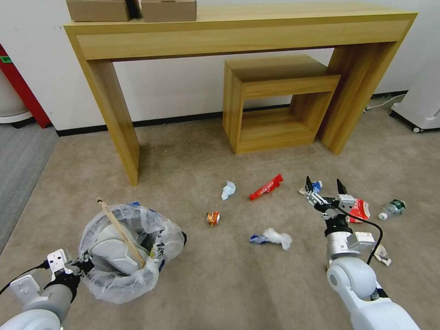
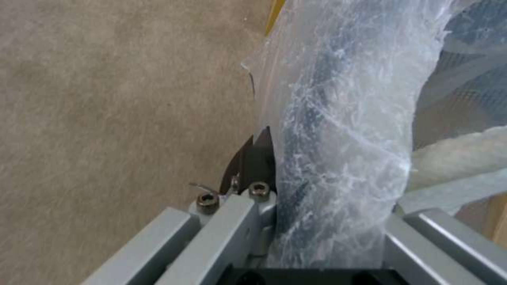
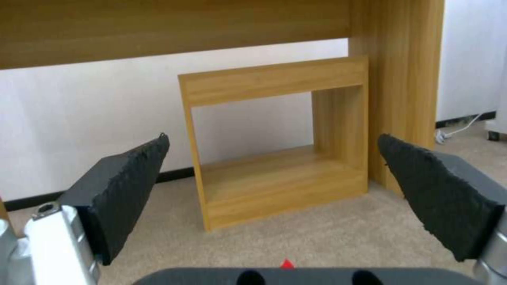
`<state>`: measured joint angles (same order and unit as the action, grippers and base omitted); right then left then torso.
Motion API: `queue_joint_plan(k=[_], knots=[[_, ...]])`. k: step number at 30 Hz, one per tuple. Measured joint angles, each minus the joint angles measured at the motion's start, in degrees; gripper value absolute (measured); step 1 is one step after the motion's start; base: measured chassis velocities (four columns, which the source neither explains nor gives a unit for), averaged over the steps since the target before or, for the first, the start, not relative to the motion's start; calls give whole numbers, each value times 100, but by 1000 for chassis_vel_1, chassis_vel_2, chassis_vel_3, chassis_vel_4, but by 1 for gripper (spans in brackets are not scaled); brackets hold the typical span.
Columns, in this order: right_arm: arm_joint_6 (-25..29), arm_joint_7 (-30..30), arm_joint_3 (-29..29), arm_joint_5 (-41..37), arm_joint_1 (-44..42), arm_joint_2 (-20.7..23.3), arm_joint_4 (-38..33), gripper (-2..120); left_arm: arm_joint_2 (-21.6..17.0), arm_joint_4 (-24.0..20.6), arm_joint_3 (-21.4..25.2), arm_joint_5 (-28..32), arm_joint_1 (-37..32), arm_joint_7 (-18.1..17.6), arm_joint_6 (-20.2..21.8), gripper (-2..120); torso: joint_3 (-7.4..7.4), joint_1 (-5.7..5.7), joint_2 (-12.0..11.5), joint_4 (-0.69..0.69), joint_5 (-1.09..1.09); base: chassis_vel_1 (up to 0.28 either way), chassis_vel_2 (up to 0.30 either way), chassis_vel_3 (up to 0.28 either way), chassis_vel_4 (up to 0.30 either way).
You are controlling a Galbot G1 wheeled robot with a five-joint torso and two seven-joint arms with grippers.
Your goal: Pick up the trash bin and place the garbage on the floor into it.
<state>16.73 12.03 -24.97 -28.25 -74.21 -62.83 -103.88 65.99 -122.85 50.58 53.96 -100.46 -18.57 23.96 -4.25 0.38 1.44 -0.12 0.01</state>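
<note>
The trash bin [image 1: 133, 250] is a small round bin wrapped in a crinkled translucent white liner, a little blue showing at its far rim, and it sits at the near left of the floor [image 1: 192, 275], a beige-tan carpet. Inside lie a white slipper [image 1: 112, 250] and a wooden stick [image 1: 121, 233] — the stick leans with its long axis running from the far-left rim down toward the bin's near-right side, its upper end poking above the liner.

The left tool [image 1: 85, 266] reaches in from the near left corner of the head view, and in the left wrist view the left tool [image 2: 327, 221] is clamped on the bin's bagged rim, plastic bunched between its sides.

The right tool [image 1: 326, 187] hangs over the right part of the floor, arm stretched forward, its black fingers [image 3: 126, 190] spread wide with nothing between them, aimed toward the small wooden stand [image 3: 275, 138] under the table [image 1: 238, 27].

Litter lies scattered mid-floor — a red wrapper [image 1: 266, 187] angled with its long axis from near-left to far-right, a white tissue [image 1: 277, 237], a pale crumpled piece [image 1: 228, 189], a small orange scrap [image 1: 213, 218], and a clear bottle [image 1: 393, 208] near the right edge.
</note>
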Motion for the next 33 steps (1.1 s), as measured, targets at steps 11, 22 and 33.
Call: queue_joint_plan(k=[11, 22, 33], knots=[[-32, 32, 62, 40, 43, -29, 24, 100, 2, 16, -4, -4, 5, 5, -21, 0, 1, -1, 0, 0, 0, -34, 38, 32, -32], [-26, 66, 165, 35, 81, -36, 81, 100, 13, 71, -30, -13, 66, 9, -29, 0, 0, -1, 0, 0, 0, 0, 0, 0, 0], [-1290, 1231, 487, -1405, 129, 279, -237, 100, 36, 122, -51, -26, 122, 9, -37, 0, 1, -1, 0, -1, -1, 0, 0, 0, 0]])
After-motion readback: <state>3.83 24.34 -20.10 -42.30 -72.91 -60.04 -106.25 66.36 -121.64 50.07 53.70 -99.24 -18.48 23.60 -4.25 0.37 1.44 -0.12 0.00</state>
